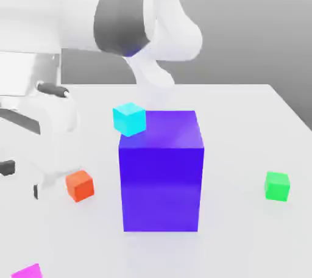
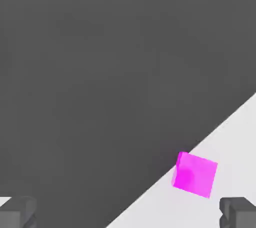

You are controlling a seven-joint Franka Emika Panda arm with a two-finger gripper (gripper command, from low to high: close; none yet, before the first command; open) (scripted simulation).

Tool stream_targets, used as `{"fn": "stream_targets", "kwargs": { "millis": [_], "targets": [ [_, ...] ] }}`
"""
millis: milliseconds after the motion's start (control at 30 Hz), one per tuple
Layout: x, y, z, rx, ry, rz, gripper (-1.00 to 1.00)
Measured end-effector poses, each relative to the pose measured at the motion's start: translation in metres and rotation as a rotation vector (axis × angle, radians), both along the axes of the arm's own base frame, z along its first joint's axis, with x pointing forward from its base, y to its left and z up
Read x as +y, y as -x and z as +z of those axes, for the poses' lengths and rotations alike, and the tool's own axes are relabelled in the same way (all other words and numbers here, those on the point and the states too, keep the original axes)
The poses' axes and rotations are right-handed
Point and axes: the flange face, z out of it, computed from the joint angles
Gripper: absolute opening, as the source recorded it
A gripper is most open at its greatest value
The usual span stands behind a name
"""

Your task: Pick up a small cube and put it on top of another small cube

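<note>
Magenta cube (image 2: 195,174) on desk (image 2: 235,142) near its edge, untouched. Tool (image 2: 128,214) open, fingertips (image 2: 17,212) wide apart, nothing held. Cyan cube (image 1: 129,119) on top of blue-violet block (image 1: 161,173).

The small magenta-pink cube (image 1: 27,271) is cut off by the exterior view's bottom edge, showing just its top. The cyan cube hides part of the big blue-violet block's top. In the hand view, both claw fingertips (image 2: 239,212) are cropped by the frame edge.
</note>
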Motion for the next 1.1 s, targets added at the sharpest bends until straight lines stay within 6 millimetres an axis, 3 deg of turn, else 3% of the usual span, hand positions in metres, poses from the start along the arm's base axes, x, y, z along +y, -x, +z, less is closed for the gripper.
{"fn": "stream_targets", "kwargs": {
  "millis": [233,367,400,600,667,767,933,1100],
  "targets": [
    [-0.042,0.014,-0.126,0.142,-0.075,-0.197,0.0],
    [-0.046,0.016,-0.191,0.159,-0.083,-0.222,0.0],
    [-0.046,0.017,-0.201,0.16,-0.084,-0.223,-1.0],
    [-0.046,0.017,-0.206,0.158,-0.084,-0.223,-1.0],
    [-0.047,0.017,-0.19,0.159,-0.084,-0.224,-1.0],
    [-0.043,0.016,-0.15,0.159,-0.085,-0.213,-1.0],
    [0.081,0.009,-0.125,0.157,-0.093,0.126,-1.0],
    [0.207,0.034,-0.109,0.158,-0.082,0.503,-1.0]
  ]
}}
